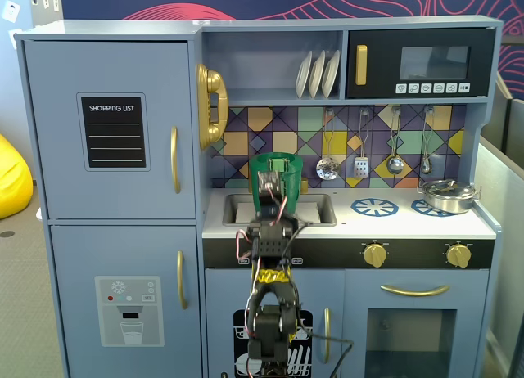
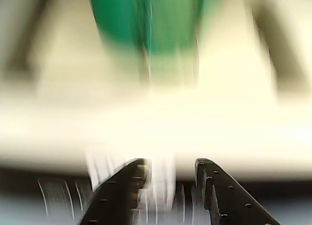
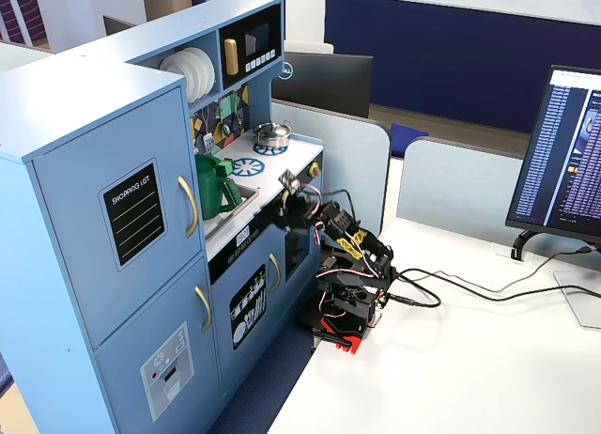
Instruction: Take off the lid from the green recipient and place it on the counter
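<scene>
- At the left of the counter [image 1: 360, 222], in a fixed view, the green pot [image 1: 276, 175] stands in or at the sink [image 1: 315, 208]; I cannot tell whether its base rests in the basin.
- Its lid [image 1: 274, 157] seems to sit on the rim, though my arm hides most of it, and the small knob is not clearly visible.
- My gripper [image 2: 169, 167] is empty with its jaws parted, pointing at the pot from in front of the counter, well short of it.
- I judge I should rise above the rim, centre on the knob, and close gently.
- To the right, the silver pan [image 1: 447, 195] sits on a burner, so the bare counter between looks best for setting down.
</scene>
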